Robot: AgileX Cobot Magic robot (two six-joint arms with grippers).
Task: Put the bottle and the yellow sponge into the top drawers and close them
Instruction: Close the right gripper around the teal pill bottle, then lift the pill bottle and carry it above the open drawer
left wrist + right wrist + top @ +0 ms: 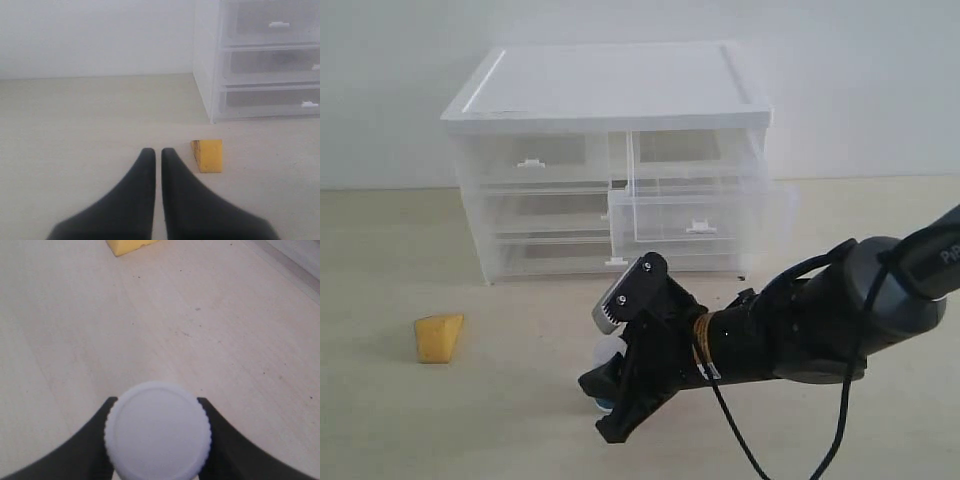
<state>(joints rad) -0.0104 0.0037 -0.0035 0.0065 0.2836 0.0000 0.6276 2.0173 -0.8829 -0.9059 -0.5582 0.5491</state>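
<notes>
White translucent plastic makes up the drawer unit (610, 90), which stands at the far side of the pale wood-grain table (520, 430), close to the white wall (850, 80). Of the two top drawers, we see the top left drawer (535, 155) pushed in flush, while the top right drawer (698, 212) is pulled well out toward us. The two full-width drawers below sit closed.

We find the bottle (157, 437) standing upright on the table, out in front of the open drawer and toward the near side. The right arm (820, 320) reaches in low from the right with a black cable (845, 410) looped along it. The right jaws sit one on each side of the bottle. In the right wrist view, they meet the outline of its ribbed white cap with no gap showing, so we read them as pinching the bottle.

We see the yellow sponge (439, 338) lying alone on the table toward the left, in front of the unit's left corner and well apart from the bottle.

In the left wrist view, the left jaws are pressed together, only a thin dark line between them, holding nothing. Their tips point at bare table just beside the sponge, without touching it.
</notes>
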